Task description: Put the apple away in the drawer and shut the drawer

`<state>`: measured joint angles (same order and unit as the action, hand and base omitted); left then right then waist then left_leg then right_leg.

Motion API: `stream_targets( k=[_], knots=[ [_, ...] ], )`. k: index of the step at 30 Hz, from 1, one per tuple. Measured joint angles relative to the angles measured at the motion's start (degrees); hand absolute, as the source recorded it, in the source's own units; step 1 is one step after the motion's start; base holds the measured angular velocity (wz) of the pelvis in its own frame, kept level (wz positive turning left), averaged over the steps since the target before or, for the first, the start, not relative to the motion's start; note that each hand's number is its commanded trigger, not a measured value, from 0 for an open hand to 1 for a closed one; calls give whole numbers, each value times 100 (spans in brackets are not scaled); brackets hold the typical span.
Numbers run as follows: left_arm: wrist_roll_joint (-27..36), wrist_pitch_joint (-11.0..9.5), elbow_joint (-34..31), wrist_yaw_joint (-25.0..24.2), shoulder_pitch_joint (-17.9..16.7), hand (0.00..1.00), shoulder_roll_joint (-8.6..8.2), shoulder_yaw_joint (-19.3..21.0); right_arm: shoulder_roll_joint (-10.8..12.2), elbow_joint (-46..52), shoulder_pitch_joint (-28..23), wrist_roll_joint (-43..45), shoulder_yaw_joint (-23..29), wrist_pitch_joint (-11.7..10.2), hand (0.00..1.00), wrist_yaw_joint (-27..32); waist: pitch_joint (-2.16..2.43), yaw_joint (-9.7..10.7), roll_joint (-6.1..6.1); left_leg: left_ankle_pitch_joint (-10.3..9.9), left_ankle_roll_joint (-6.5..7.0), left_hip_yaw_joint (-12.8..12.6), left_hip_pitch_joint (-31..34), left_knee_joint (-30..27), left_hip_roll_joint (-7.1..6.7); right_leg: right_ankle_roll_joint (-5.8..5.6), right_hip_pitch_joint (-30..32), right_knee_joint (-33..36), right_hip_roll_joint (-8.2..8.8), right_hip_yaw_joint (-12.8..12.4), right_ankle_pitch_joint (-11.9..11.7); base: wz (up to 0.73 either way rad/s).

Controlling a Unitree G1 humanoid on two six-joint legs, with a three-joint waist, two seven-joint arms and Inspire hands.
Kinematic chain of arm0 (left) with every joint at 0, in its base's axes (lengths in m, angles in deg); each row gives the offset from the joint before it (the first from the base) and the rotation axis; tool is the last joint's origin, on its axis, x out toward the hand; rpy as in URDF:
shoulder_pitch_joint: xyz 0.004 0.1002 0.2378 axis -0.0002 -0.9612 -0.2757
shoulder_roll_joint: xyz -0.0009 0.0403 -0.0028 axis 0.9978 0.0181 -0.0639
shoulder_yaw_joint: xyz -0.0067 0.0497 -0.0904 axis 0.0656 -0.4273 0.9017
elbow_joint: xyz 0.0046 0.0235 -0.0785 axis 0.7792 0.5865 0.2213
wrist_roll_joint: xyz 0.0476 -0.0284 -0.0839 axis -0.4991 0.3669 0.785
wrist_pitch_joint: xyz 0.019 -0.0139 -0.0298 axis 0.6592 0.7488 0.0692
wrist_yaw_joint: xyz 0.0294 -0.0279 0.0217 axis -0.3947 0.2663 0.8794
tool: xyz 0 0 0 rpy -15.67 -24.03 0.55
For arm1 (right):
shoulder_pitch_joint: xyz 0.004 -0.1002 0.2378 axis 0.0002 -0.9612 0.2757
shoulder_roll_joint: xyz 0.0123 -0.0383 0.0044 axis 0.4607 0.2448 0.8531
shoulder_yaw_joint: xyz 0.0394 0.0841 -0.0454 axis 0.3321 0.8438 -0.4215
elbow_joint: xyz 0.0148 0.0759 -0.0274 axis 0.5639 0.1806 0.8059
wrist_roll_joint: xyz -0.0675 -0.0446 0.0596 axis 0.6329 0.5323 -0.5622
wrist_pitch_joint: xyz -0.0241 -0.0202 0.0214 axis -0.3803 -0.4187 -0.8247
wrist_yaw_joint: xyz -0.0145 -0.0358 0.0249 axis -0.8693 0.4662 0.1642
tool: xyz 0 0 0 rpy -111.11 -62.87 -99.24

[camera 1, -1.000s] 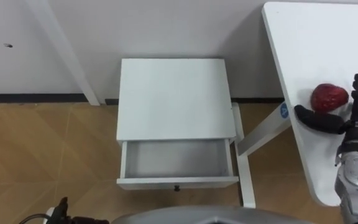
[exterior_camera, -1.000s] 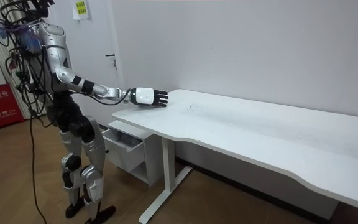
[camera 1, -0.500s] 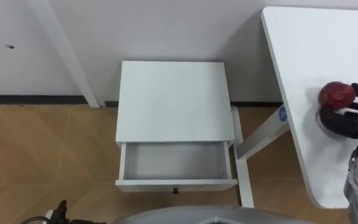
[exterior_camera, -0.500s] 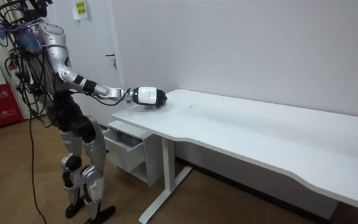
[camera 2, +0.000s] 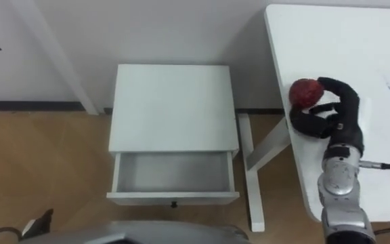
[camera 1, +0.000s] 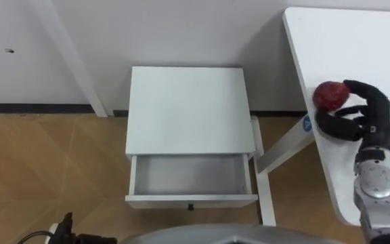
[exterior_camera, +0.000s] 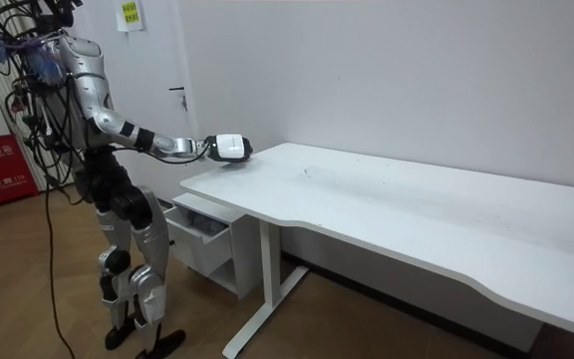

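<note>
Right hand (camera 1: 359, 123) has now curled its fingers round the apple (camera 1: 330, 95) and pulled it toward the drawer (camera 1: 191, 175), which sits open and empty, so drop-in and closing are left.

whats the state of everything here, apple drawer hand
apple: gripped in the right hand, above the white table's edge nearest the nightstand
right hand: shut on the apple, fingers and thumb curled round it
drawer: pulled open, nothing inside, apple not yet in it
nightstand: upright against the wall, top bare
</note>
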<state>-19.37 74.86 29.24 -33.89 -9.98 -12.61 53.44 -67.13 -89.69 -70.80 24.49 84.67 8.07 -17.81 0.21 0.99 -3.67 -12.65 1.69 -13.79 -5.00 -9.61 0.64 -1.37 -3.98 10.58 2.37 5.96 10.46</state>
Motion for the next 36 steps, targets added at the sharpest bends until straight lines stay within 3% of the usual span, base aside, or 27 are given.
stream_targets(
  k=[4, 6, 7, 11, 14, 18, 24, 36],
  knots=[
    [-171, 0, 17, -42, 103, 0, -34, -72, 36, 236, 59, 328, -562, 166, 100, -359, -5, -151, 23, 3, -2, 54, 153, -61, 2, 11, 88, 3, 4, 57, -8, 9],
    [-158, -2, 24, -79, 194, 0, -72, -92, 38, 236, 26, 503, -973, 358, 100, -656, -41, -289, 64, 5, -1, 185, 268, -127, -17, 10, 141, -6, 18, 161, -8, 26],
    [-158, -7, 24, -92, 225, 0, -91, -93, 39, 238, 14, 529, -1056, 395, 100, -722, -35, -315, 56, 5, 0, 197, 288, -127, -21, 10, 183, -2, 22, 187, -8, 18],
    [-131, -20, 33, -139, 284, 0, -116, -118, 39, 460, 23, 798, -1473, 473, 100, -952, -70, -479, 179, 12, -1, 320, 394, -150, -35, 10, 213, -16, 40, 321, -7, 13],
    [-139, -19, 27, -157, 287, 0, -107, -128, 33, 666, 43, 890, -1715, 493, 100, -1087, -25, -602, 94, 15, -6, 371, 410, -126, -39, 10, 193, -104, 38, 413, -7, 11],
    [-138, -13, 27, -166, 303, 0, -105, -320, 30, 616, 13, 950, -1952, 605, 100, -1242, 5, -603, 13, 16, -7, 569, 410, -119, -53, 10, 131, -101, 40, 522, -8, 22],
    [-138, -14, 34, -145, 297, 0, -102, -369, 25, 533, 9, 1154, -2106, 659, 100, -1367, -55, -611, 3, 16, -7, 610, 401, -100, -67, 10, 94, -108, 45, 539, -8, 2],
    [-152, -14, 149, -103, 293, 0, -89, -420, 50, -39, 0, 1567, -2115, 649, 100, -1492, -77, -616, 45, 17, -6, 772, 542, -160, -104, 10, 98, -200, 62, 591, -7, 7]
  ],
)
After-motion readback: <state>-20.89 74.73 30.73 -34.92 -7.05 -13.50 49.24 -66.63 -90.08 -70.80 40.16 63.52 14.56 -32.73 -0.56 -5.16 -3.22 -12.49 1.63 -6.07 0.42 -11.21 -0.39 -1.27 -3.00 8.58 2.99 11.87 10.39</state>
